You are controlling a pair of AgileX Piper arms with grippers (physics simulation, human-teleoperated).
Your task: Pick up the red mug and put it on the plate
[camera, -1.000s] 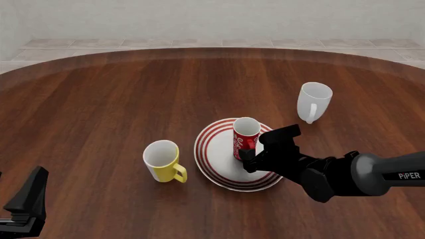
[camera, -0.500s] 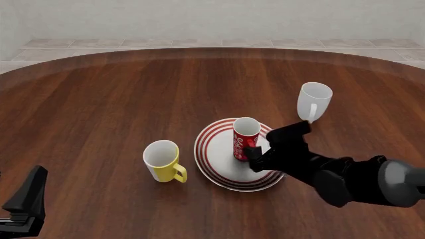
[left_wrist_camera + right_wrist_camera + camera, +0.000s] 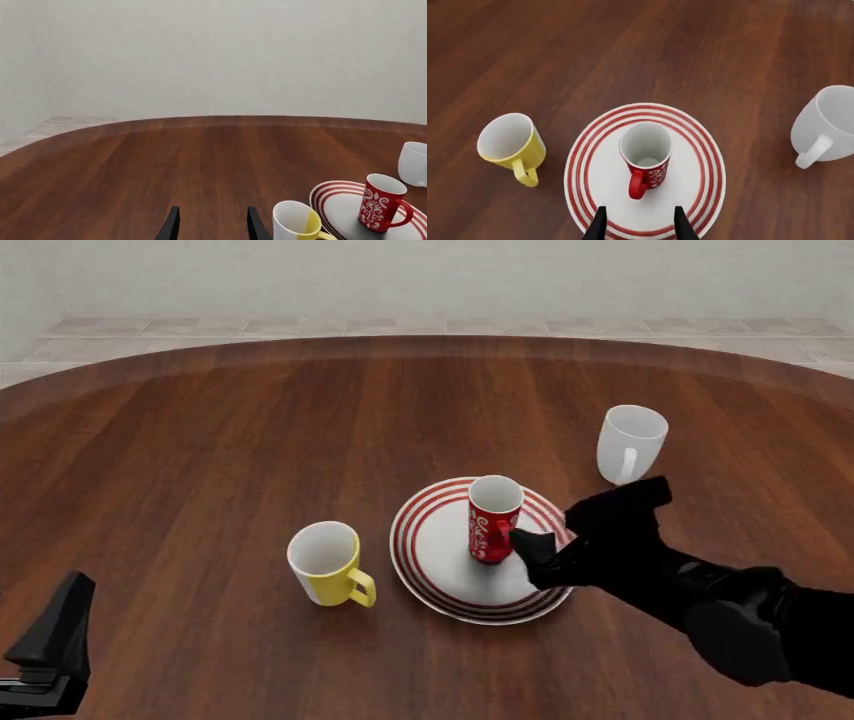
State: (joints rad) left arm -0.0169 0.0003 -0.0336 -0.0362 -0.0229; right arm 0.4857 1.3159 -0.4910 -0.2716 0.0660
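Round dark wood table (image 3: pixel 240 440) fills the frame. Directly on it: plate (image 3: pixel 424 540) lower centre, yellow mug (image 3: pixel 324 562) just left of it, white mug (image 3: pixel 629 443) to the plate's upper right, apart.

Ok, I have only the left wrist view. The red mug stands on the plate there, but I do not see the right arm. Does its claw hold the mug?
Observer: No. In the right wrist view the right claw is open, its fingers short of the red mug and touching nothing.
Operator: Good. My view cuts the plate at the edge. Does the mug sit well inside it?
Observer: Yes. From above, the mug stands upright near the middle of the plate, inside the red rings, with white plate showing all around it.
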